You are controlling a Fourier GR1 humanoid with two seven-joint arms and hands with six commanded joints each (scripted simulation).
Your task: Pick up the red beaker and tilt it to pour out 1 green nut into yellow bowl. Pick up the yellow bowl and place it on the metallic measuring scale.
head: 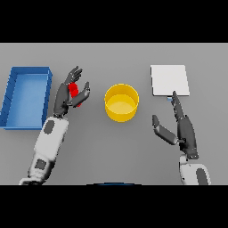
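Now: red beaker [74, 90] at open left hand [71, 91], not yet held, left of yellow bowl [121, 102] | carry over the rim, tilt slowly so one nut falls | right hand [178, 127] open, near metallic scale [169, 80] | blue tray [26, 95] far left.

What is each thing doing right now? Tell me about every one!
red beaker: at the left hand, not yet held, left of the bowl.
left hand: open beside the beaker.
right hand: open, holding nothing.
yellow bowl: upright on the table.
scale: nothing on it.
blue bin: far left.
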